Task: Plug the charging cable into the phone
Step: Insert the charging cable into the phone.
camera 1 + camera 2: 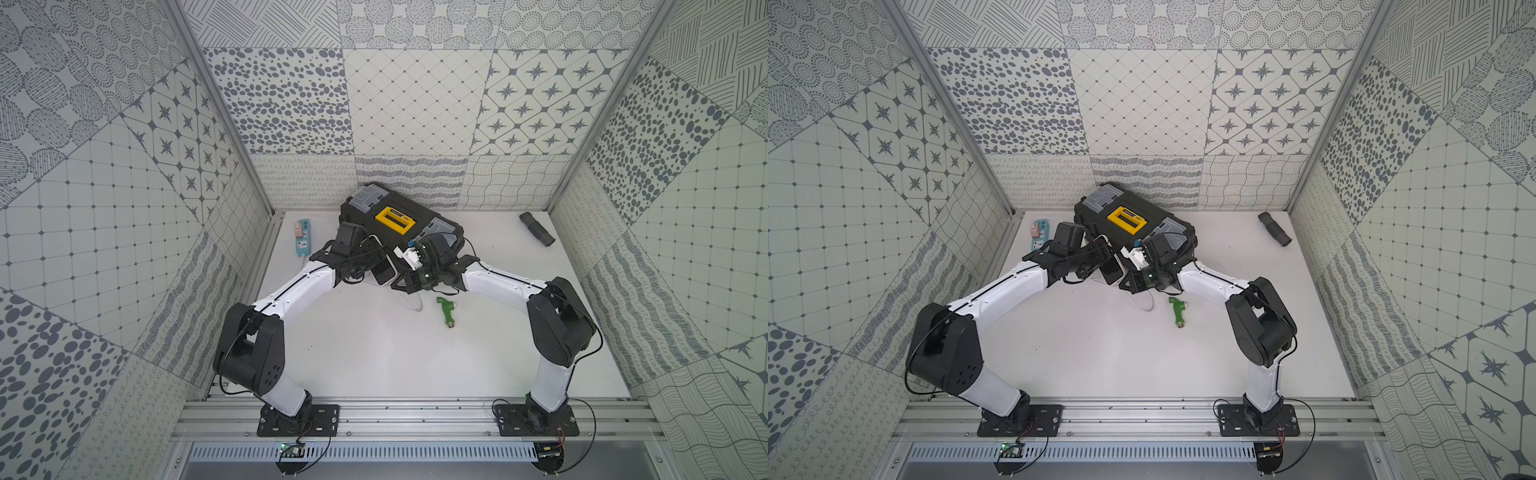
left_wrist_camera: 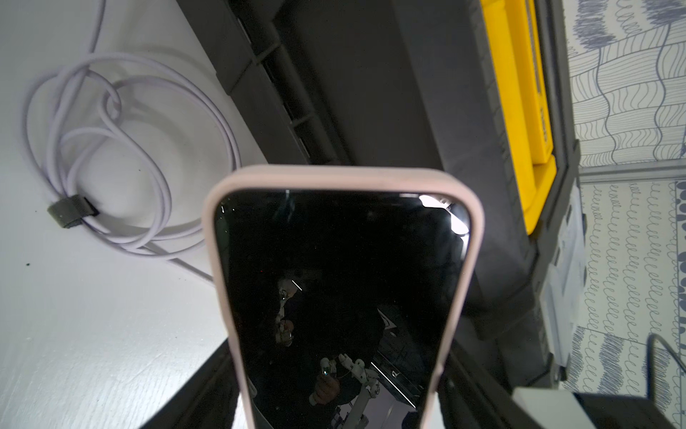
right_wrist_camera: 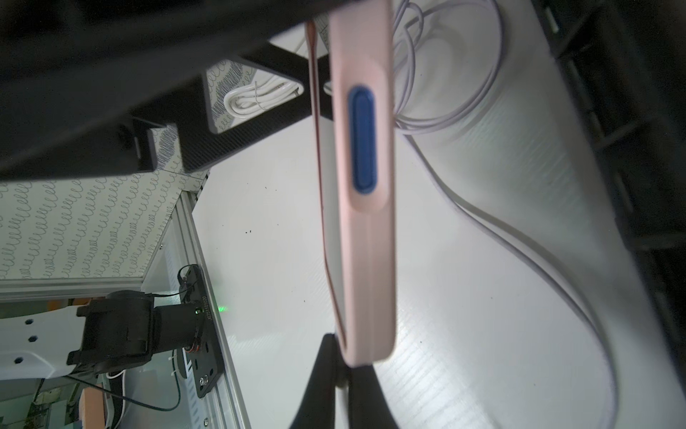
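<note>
Left pincer (image 1: 371, 252) grips the phone (image 2: 341, 297) beside the closed toolbox (image 2: 371, 93); right pincer (image 3: 343, 371) closed.

The phone (image 1: 382, 271) is held up before the toolbox (image 1: 365, 220); the charging cable (image 2: 126, 243) is seemingly coiled on the table (image 1: 374, 353) beneath.

The phone (image 2: 341, 289) is cut off by the left wrist view's lower edge and blurred in the right wrist view; in both top views it is largely covered. The plug of the charging cable (image 2: 111, 234) is hidden
</note>
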Controlling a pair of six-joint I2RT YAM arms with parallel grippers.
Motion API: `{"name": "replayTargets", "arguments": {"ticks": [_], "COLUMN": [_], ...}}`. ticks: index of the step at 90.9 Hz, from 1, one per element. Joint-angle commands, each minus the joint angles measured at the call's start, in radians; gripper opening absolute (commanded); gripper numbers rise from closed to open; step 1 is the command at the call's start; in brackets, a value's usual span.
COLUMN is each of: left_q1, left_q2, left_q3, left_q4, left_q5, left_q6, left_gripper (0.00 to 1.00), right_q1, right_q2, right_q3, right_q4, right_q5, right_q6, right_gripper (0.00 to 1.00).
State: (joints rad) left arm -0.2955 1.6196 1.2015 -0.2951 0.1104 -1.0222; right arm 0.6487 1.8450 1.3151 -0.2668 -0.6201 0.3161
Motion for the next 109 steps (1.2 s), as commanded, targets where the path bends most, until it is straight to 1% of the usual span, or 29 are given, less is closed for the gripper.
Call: {"name": "replayTargets", "arguments": {"ticks": [1, 13, 36, 52, 65, 83, 102, 103, 105, 107, 109], "left_q1": [-0.004, 0.007, 0.038, 0.065, 0.086, 0.093, 0.086, 0.086, 0.087, 0.087, 0.087], "left_q2": [0.004, -0.002, -0.018, -0.022, -0.026, -0.044, -0.052, -0.053, -0.055, -0.055, -0.056], "left_q3": [0.050, 0.093, 0.108, 0.133, 0.145, 0.129, 0.144, 0.143, 0.140, 0.136, 0.133], "left_q4": [-0.264, -0.323, -0.385, -0.409, -0.421, -0.414, -0.482, -0.484, -0.486, -0.487, -0.489], "left_q5": [0.415, 0.433, 0.450, 0.458, 0.474, 0.480, 0.435, 0.435, 0.432, 0.430, 0.428], "left_q6": [-0.052, -0.040, -0.053, -0.035, -0.023, -0.021, 0.044, 0.045, 0.049, 0.050, 0.051], "left_gripper": [0.00, 0.00, 0.00, 0.00, 0.00, 0.00, 0.00, 0.00, 0.00, 0.00, 0.00], "right_q1": [-0.006, -0.011, -0.021, -0.021, -0.021, -0.024, -0.029, -0.029, -0.031, -0.032, -0.032], "right_q2": [-0.081, -0.092, -0.119, -0.125, -0.161, -0.154, -0.119, -0.118, -0.115, -0.113, -0.110], "right_q3": [0.114, 0.127, 0.131, 0.131, 0.075, 0.080, 0.106, 0.107, 0.109, 0.110, 0.114], "right_q4": [0.286, 0.241, 0.180, 0.089, 0.084, 0.081, 0.076, 0.075, 0.075, 0.075, 0.075], "right_q5": [-0.021, -0.041, -0.083, -0.102, -0.089, -0.103, -0.118, -0.115, -0.111, -0.110, -0.109], "right_q6": [0.019, 0.045, 0.119, 0.099, 0.085, 0.086, 0.107, 0.108, 0.111, 0.115, 0.119], "right_gripper": [0.00, 0.00, 0.00, 0.00, 0.00, 0.00, 0.00, 0.02, 0.10, 0.26, 0.37]}}
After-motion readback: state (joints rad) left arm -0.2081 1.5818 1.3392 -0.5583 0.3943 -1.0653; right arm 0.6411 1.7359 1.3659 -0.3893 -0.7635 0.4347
